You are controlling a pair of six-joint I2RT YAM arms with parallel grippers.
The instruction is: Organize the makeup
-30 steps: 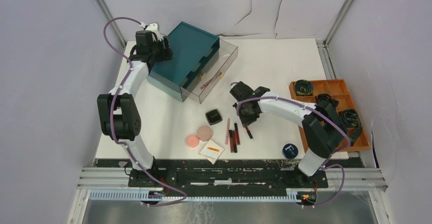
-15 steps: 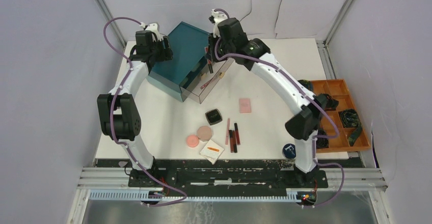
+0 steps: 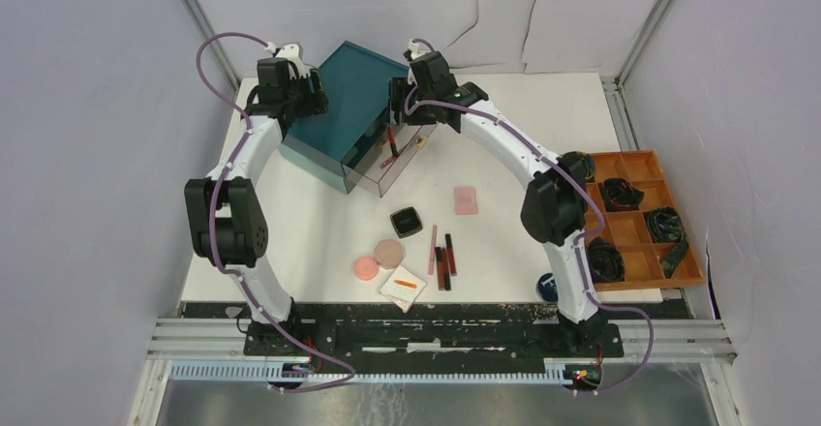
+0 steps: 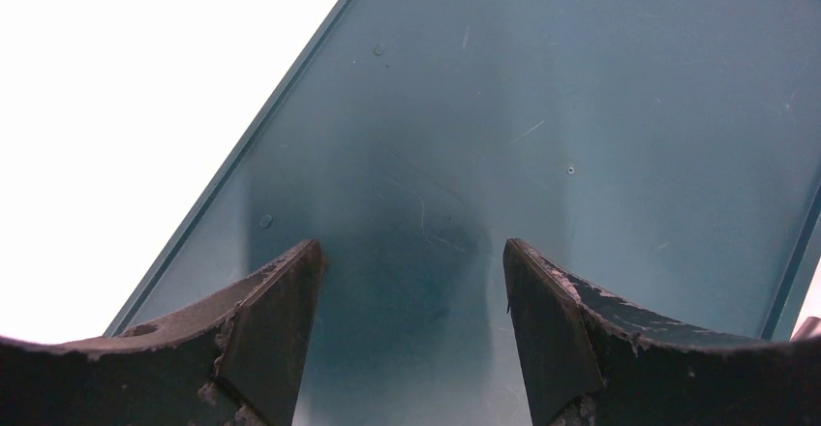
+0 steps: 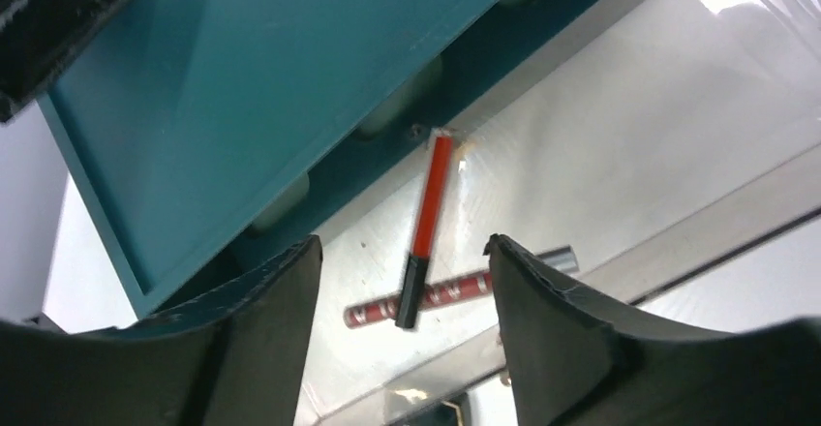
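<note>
Both pincers spread wide and empty; right arm reaches far over the open drawer.
Right gripper [image 5: 402, 252]: jaws apart, touching nothing, above a red stick [image 5: 427, 215] lying across a patterned dark-red stick [image 5: 455, 292] in the clear drawer [image 3: 411, 145] of the teal box [image 3: 350, 97]. Left gripper [image 4: 411, 252]: equally wide, hovering over the box top, arm bent upright. White table [image 3: 523, 126] holds the black compact [image 3: 406, 221], pink square [image 3: 466, 199], pink disc [image 3: 365, 268], beige disc [image 3: 388, 253], four loose sticks [image 3: 441, 258], white pad [image 3: 403, 288]; orange tray [image 3: 647, 167] at the right edge. Grey walls around.
</note>
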